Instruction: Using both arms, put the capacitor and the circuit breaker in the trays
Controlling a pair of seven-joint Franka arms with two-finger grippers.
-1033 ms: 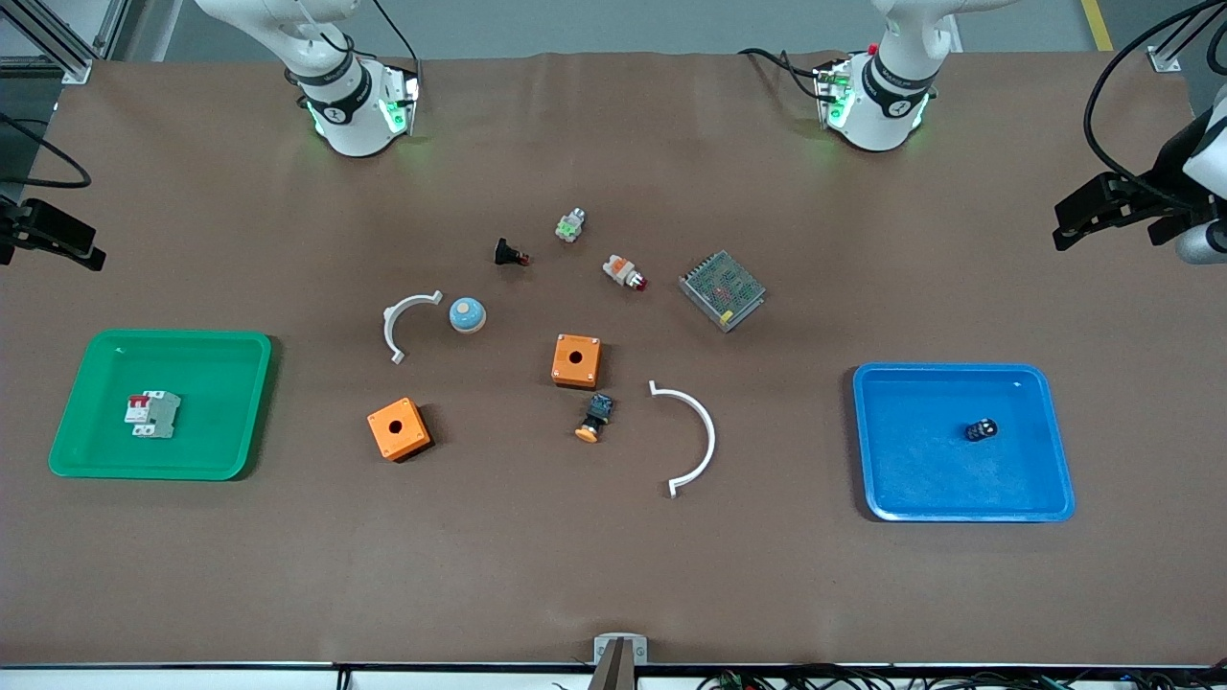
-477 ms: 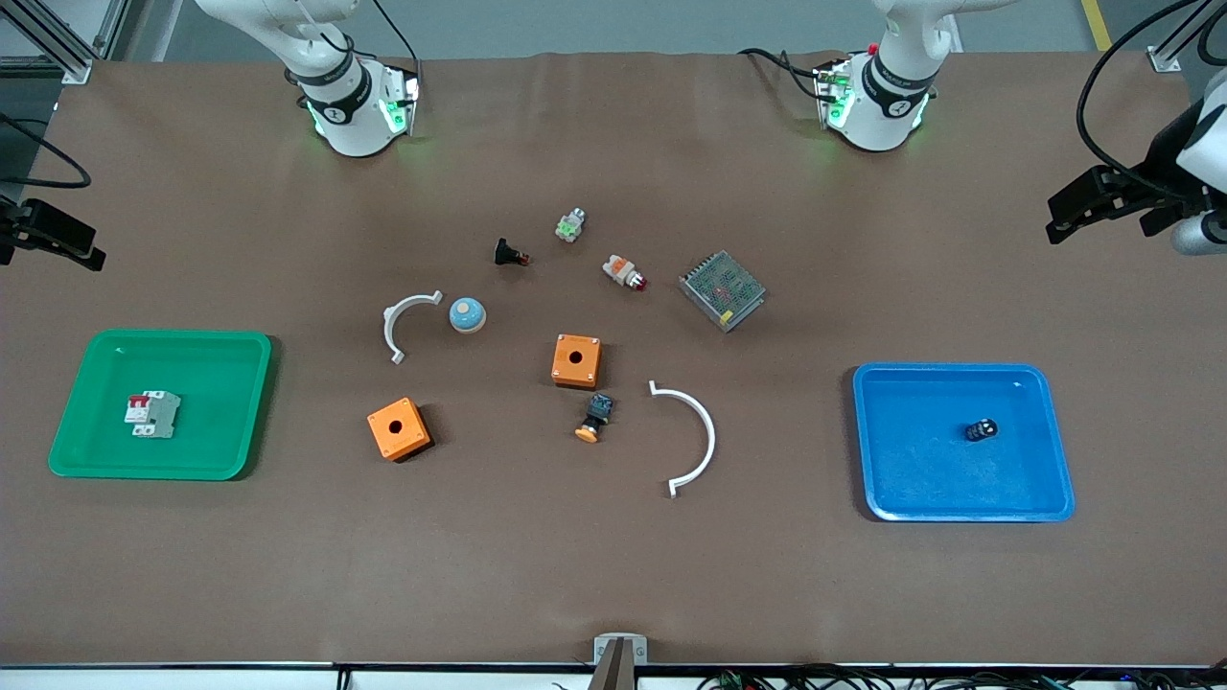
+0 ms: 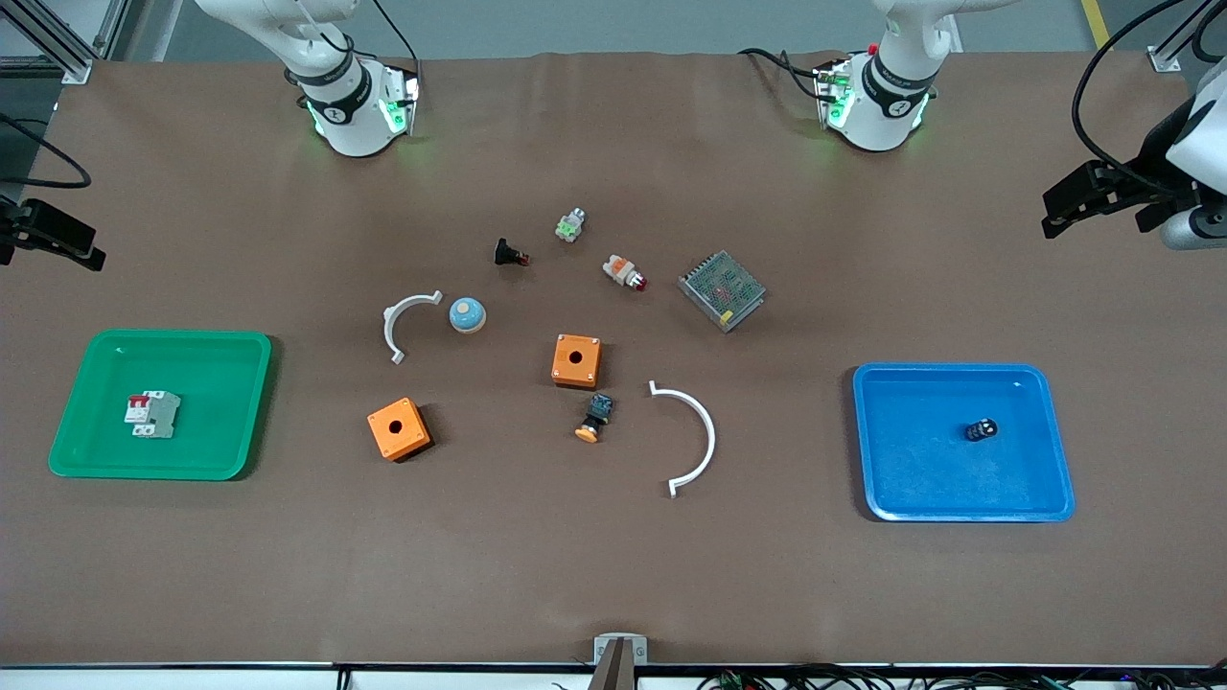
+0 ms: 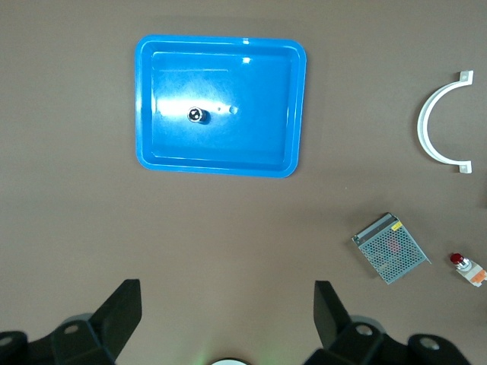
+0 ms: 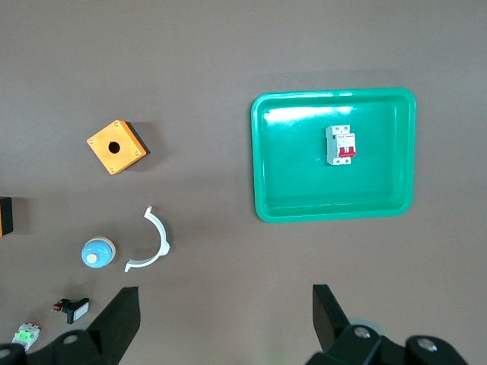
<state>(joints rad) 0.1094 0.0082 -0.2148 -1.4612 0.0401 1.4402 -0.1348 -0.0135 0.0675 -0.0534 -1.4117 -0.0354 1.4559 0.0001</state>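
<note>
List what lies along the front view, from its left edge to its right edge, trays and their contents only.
green tray → circuit breaker inside it → blue tray → capacitor inside it.

You face a table (image 3: pixel 613 575) covered edge to edge in a matte brown sheet. Along its top edge runs a strip of grey floor (image 3: pixel 594 24) with a yellow line (image 3: pixel 1096 24) near one corner. At the bottom edge, a small metal bracket (image 3: pixel 620 650) sits mid-way, with cables (image 3: pixel 815 678) trailing below it. Lighting is even.
</note>
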